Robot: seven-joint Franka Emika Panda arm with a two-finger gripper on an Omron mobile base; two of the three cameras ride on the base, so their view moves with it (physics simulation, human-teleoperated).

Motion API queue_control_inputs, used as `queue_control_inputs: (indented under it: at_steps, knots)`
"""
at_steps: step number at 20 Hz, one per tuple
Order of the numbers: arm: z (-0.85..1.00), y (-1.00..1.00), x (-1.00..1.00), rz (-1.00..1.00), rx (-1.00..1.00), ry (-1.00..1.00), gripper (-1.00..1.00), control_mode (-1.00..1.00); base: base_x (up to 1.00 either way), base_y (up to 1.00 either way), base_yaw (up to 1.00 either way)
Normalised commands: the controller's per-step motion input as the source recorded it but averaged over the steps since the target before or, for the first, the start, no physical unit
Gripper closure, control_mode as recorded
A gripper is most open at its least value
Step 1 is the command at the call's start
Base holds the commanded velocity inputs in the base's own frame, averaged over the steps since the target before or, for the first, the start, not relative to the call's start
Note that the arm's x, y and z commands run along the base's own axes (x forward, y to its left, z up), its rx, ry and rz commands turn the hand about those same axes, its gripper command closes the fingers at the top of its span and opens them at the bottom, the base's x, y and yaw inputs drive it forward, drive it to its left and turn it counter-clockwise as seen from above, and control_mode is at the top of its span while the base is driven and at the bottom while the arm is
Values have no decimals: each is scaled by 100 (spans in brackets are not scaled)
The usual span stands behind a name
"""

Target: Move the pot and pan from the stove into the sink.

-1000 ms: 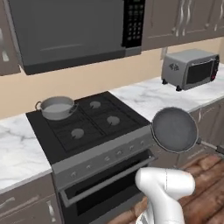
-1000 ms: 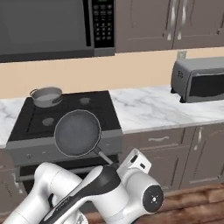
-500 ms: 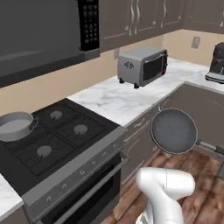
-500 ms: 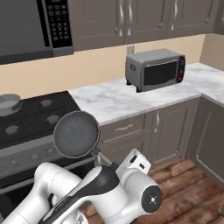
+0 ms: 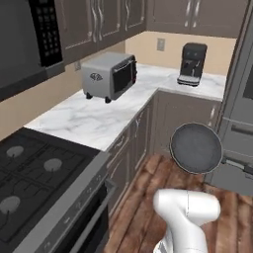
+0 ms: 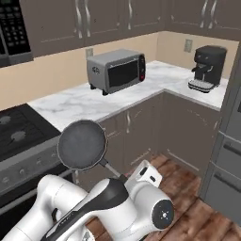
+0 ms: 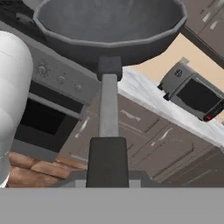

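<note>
Held up in the air: the flat round dark grey frying pan (image 5: 196, 147), long thin dark handle running back toward the camera in the hand view and down into the jaws, which stand narrow and appear clamped on the handle's end, though the fingertips themselves are hidden under it. Pan tilted so its inside faces the base cameras, bowl (image 7: 109, 19) empty. Seen in the right base view at (image 6: 82, 144), clear of the black gas cooktop with dark grates (image 6: 16, 129) and in front of the grey cabinet doors. Same cooktop at the lower left of the left base view (image 5: 34, 173), burners bare where visible.

On the white marbled surface (image 5: 94, 121) beyond the cooktop: a boxy silver toaster oven with a dark glass door (image 5: 109, 75), standing upright near the wall. Further round the corner of the surface, a black coffee machine (image 5: 192, 63), well apart from the toaster oven. Below the pan, reddish wooden plank floor (image 5: 143, 197). At the right edge, a tall steel-grey refrigerator front (image 5: 239, 123), partly cropped.
</note>
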Motion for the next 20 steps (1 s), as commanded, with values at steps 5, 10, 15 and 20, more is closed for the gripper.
queue_control_inputs:
  at_steps: [5, 10, 15, 20]
  knots:
    - [0, 0, 0, 0, 0, 0, 100, 100, 0, -16, -49]
    - [0, 0, 0, 0, 0, 0, 100, 100, 1, -19, -48]
    - [0, 0, 0, 0, 0, 0, 100, 100, 1, -24, -46]
    - [0, 0, 0, 0, 0, 0, 100, 100, 0, -31, -43]
